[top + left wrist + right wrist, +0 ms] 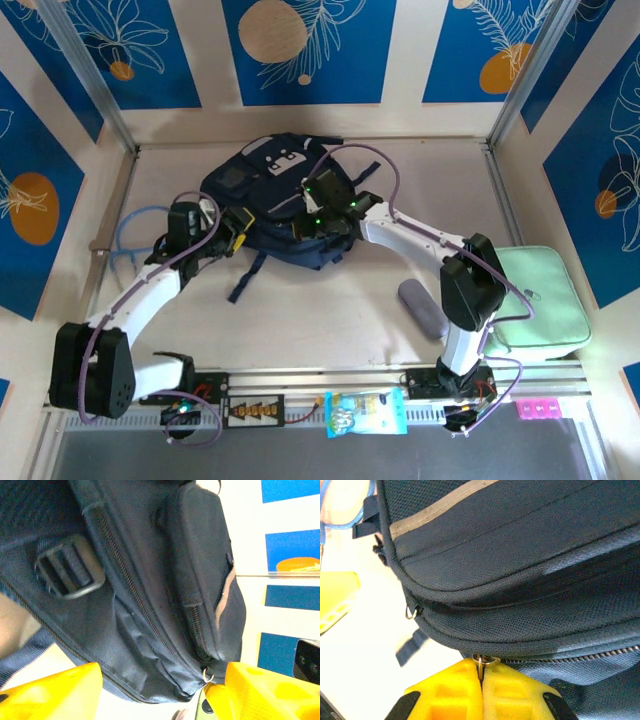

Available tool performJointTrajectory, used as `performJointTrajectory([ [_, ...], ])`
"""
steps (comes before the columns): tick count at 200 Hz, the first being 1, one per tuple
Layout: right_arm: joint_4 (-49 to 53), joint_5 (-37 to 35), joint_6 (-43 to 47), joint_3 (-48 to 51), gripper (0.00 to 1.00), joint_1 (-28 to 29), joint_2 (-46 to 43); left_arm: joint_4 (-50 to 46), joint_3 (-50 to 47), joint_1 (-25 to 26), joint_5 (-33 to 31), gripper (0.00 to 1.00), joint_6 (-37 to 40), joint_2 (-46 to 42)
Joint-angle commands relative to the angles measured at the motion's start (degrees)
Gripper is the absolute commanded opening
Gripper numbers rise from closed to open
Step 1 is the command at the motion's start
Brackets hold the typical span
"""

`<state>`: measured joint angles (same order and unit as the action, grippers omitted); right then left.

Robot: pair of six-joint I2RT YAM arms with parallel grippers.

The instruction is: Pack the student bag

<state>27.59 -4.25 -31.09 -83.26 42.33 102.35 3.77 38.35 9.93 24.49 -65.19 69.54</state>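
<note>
- Yellow-fingered right gripper [481, 672] is closest to the right wrist camera; its jaws are clenched on the small metal zipper ring [480, 661] of the student bag [520, 555].
- Seen from the left wrist, the left gripper [155, 685] has its jaws released and wide apart. The lower corner of the bag is between them, and I cannot tell if they touch the fabric.
- From above, the student bag [265, 190] lies flat at the far middle of the table [330, 320]. The left gripper [238, 232] is at its left edge and the right gripper [308, 222] is over its right part.
- Zipper teeth beside the held ring are closed, so the inside of the bag is hidden.
- Mint-green case [540, 300] lies flat at the right side, with a grey oblong thing [422, 308] just left of it; both are well apart from the bag.
- Grey-white patch [283, 156] near the bag top has marks too small to read.
</note>
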Motion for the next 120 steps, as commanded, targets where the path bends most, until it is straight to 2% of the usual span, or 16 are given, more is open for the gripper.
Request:
performJointTrajectory([
  [1, -2.68, 4.44, 0.58, -4.68, 0.00, 1.35, 2.22, 10.30, -4.55, 2.65, 1.76, 0.62, -10.50, 0.16],
  [27, -3.29, 6.29, 0.25, -5.42, 0.00, 2.05, 2.86, 15.77, -5.80, 4.11, 1.61, 0.55, -14.11, 3.25],
  [76, -3.69, 7.70, -0.63, -4.53, 0.00, 2.50, 2.62, 29.69, -6.30, 5.17, 2.23, 0.56, -18.46, 9.30],
  [120, -3.42, 6.97, -1.43, -4.10, 0.00, 2.49, 2.78, 28.09, -7.81, 5.21, -0.43, 0.54, -17.84, 8.62],
])
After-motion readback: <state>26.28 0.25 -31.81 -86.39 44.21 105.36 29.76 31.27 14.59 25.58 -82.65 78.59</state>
